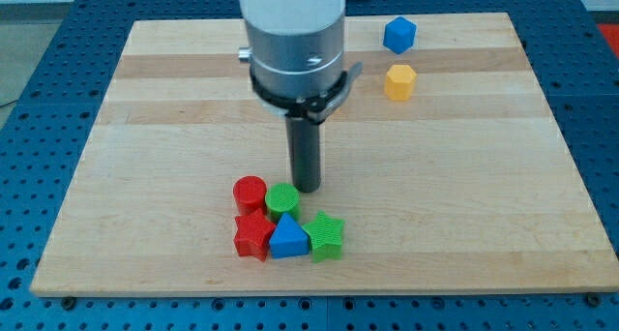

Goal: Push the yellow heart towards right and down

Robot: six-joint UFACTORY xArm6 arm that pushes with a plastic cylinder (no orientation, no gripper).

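A yellow block [399, 81] lies near the view's top right; it looks roughly hexagonal and I cannot tell whether it is a heart. A blue block [398, 34] lies just above it. My tip [307, 190] is down on the board at the lower middle, far left of and below the yellow block. It stands right next to the upper right side of a green cylinder [282, 199].
A cluster lies just left of and below my tip: a red cylinder [250, 193], the green cylinder, a red star-like block [253, 236], a blue triangle [287, 238] and a green star [326, 236]. The wooden board [484, 205] ends near the view's bottom.
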